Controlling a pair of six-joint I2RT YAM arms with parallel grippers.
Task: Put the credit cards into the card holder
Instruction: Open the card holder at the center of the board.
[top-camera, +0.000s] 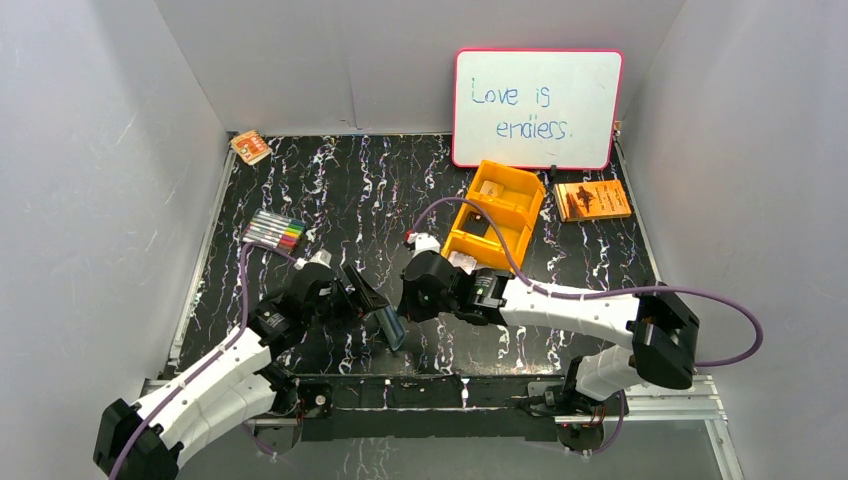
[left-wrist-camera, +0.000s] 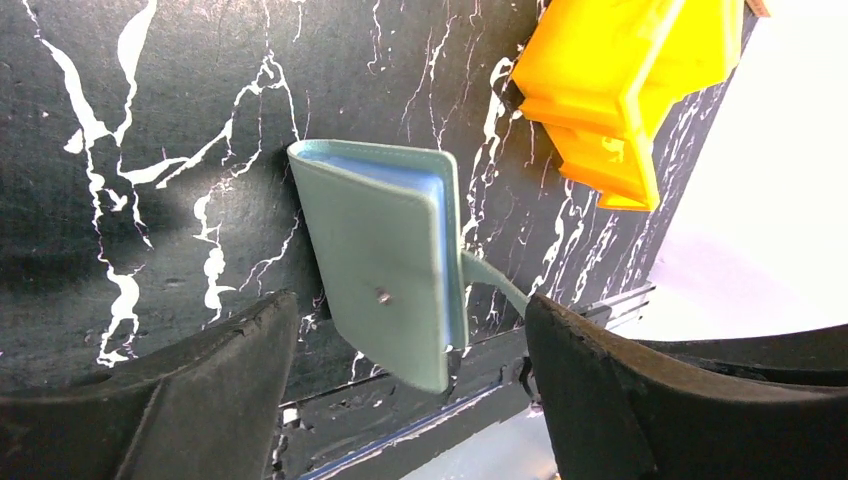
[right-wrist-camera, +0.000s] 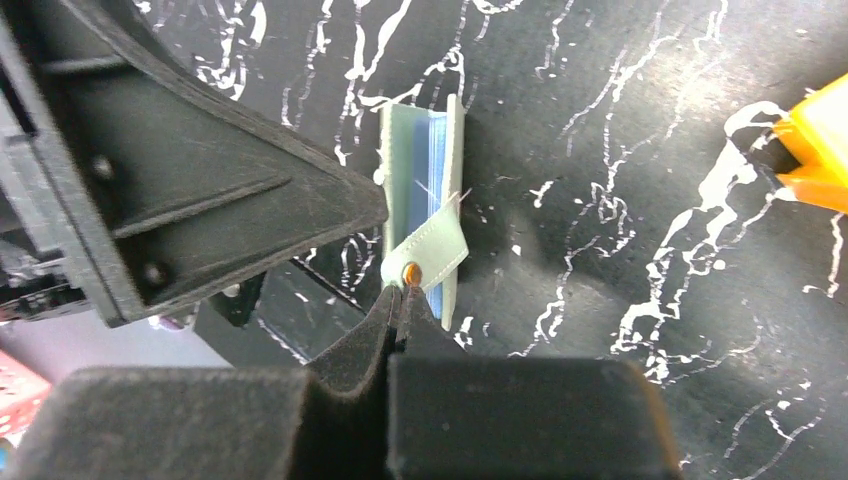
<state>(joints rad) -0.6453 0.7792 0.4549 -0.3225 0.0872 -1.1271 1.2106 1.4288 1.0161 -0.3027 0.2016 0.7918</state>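
The left hand (left-wrist-camera: 410, 305) is spread, with the card holder (left-wrist-camera: 385, 255) hanging in the air between its fingers; the right hand (right-wrist-camera: 398, 300), pressed together and reaching in low, holds the snap tab at its tips; draw that tab outward gently, lest the holder fall.

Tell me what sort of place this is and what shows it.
Probably a robot test booth: plain pale walls box in a black marbled table, a left arm and right arm are mounted at its near edge, and a whiteboard stands as a prop.
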